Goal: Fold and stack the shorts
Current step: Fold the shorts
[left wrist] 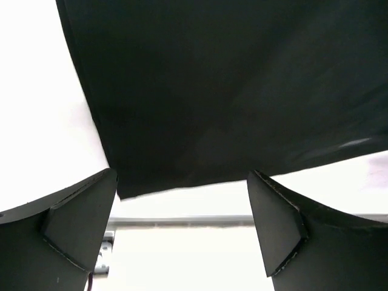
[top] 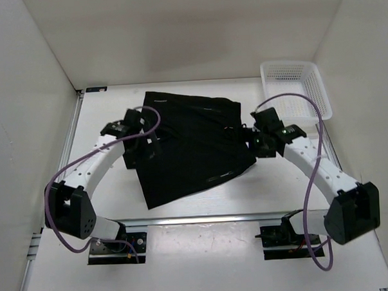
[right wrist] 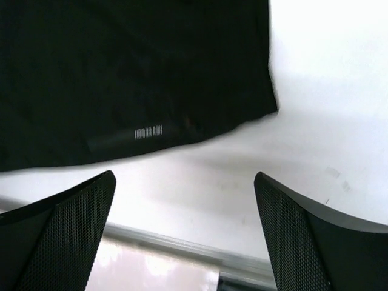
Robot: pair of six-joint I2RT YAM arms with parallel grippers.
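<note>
**Item: the shorts** (top: 191, 149). One pair, plain black. They lie flat on the desk (top: 293, 193) in its middle, skewed, running from near the far edge toward the near edge. The cloth seems to overlap itself, but the number of layers cannot be told. Thin pale seam marks show on top. In the right wrist view a small barcode label (right wrist: 148, 132) sits just inside a hem.

**Handling (judged):** Light, limp cloth with no stiffness. It will drape and sag when lifted, and layers may slide on each other. It is not fragile, and the matte weave is unlikely to slip from a firm pinch. A hem or corner is the best place to take hold, where the edge is thicker. Two corners of one side should be taken together so the fold line stays straight. A pinch in mid-panel would only bunch the cloth.

**Left arm** (top: 98, 166). At the shorts' left edge. Jaws spread wide, fingers (left wrist: 73, 224) holding nothing, and a corner of the cloth lies just beyond them.

**Right arm** (top: 310, 160). At the shorts' right edge. Jaws spread wide and empty, fingers (right wrist: 66, 224) over bare desk, with the hem corner just ahead.

**White mesh basket** (top: 324, 101). At the far right corner, apart from the shorts.
</note>
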